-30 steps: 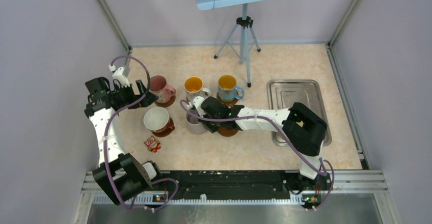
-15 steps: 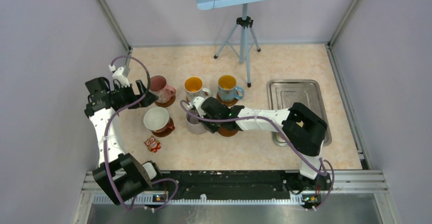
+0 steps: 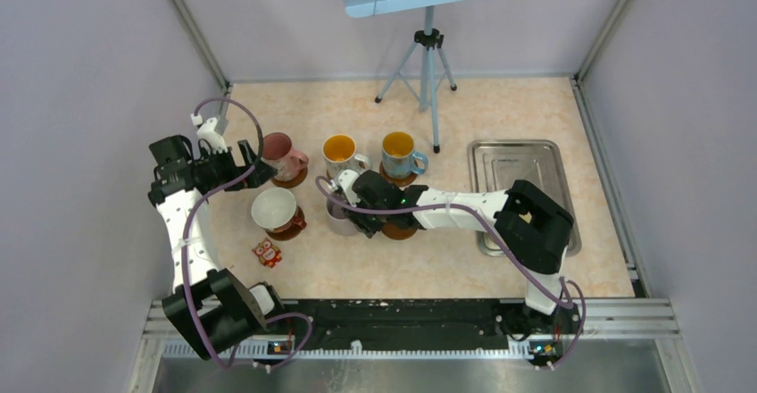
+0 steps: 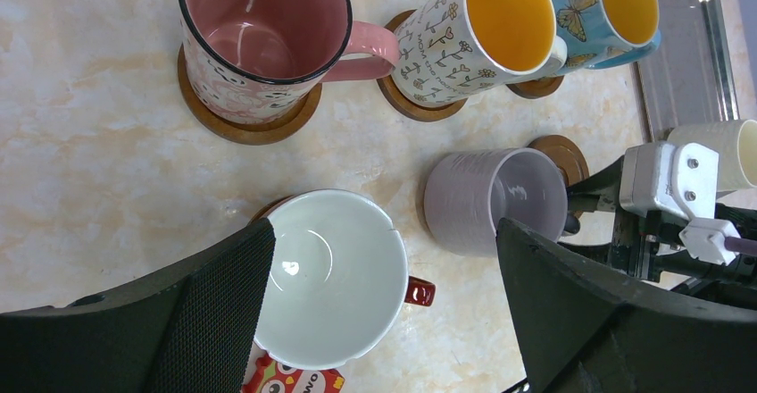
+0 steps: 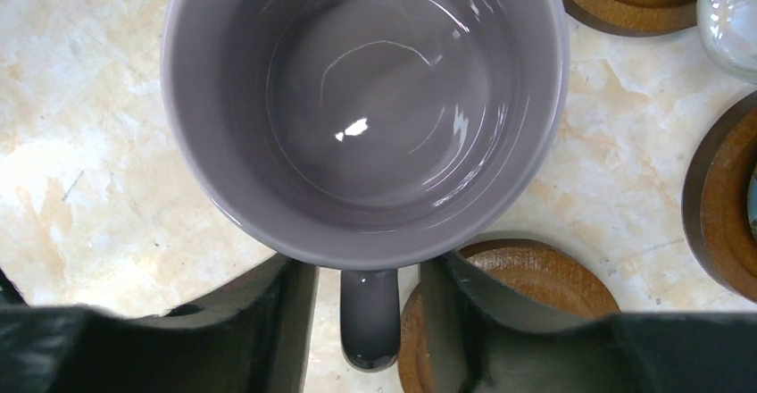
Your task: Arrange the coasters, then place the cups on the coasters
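From above, we see the lavender-grey mug [image 3: 339,221] upright on the desk [image 3: 464,259], mouth up, its handle pointing right toward the right claw [image 3: 357,223]. At the left wrist, the left claw [image 4: 384,232] gapes wide above the red mug [image 4: 326,277], holding nothing. At the right wrist, parted fingers [image 5: 268,321] straddle the handle without touching it, and a bare coaster [image 5: 509,304] lies just beside.

The right arm [image 3: 464,207] stretched leftward to the lavender-grey cup [image 5: 366,107]. The right end effector [image 5: 368,308] stood parted, one finger [image 5: 268,313] on each side of that cup's handle [image 5: 369,321], with a gap at both. The left arm [image 3: 187,232] stood well left of the cup, and the left end effector [image 4: 388,313] was spread wide, tilted rightward and down, holding nothing.
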{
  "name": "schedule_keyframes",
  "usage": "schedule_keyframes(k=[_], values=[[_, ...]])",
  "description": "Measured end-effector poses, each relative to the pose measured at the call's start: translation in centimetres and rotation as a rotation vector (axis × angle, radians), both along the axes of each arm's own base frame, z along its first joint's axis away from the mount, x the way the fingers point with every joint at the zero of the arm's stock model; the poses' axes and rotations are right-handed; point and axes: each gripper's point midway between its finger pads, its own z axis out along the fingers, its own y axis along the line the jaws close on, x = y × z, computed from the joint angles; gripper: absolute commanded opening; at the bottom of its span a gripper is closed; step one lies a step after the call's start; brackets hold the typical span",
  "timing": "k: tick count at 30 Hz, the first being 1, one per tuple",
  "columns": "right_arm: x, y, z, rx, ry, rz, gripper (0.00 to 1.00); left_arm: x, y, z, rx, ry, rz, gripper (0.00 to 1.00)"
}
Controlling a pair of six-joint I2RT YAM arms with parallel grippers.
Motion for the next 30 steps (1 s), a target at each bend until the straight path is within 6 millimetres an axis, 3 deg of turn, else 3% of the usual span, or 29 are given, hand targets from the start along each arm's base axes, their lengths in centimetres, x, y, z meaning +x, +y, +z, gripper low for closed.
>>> schedule_keyframes(k=[3, 6, 14, 19, 23, 27, 30], values=[[-0.1, 0.1, 0.0, 0.002, 0.006, 0.006, 0.71, 0.0, 0.0, 0.0, 0.000, 0.000, 0.000, 0.99], [-0.5, 0.1, 0.2, 0.006, 0.014, 0.022, 0.81, 0.0, 0.0, 0.0, 0.000, 0.000, 0.000, 0.99], [-1.8, -1.1, 2.7, 0.003, 0.015, 0.090, 0.85, 0.0, 0.0, 0.0, 0.000, 0.000, 0.000, 0.99], [-3.3, -2.8, 5.4, 0.014, 0.033, 0.205, 0.86, 0.0, 0.0, 0.0, 0.000, 0.000, 0.000, 0.99], [-2.4, -5.5, 8.9, 0.098, 0.088, 0.247, 0.86, 0.0, 0.0, 0.0, 0.000, 0.000, 0.000, 0.99], [1.2, -10.3, 11.4, 0.173, 0.109, 0.184, 0.86, 0.0, 0.0, -0.2, -0.002, 0.002, 0.000, 0.99], [2.3, -14.2, 12.4, 0.179, 0.114, 0.158, 0.85, 0.0, 0.0, -0.2, -0.002, 0.001, -0.001, 0.99]])
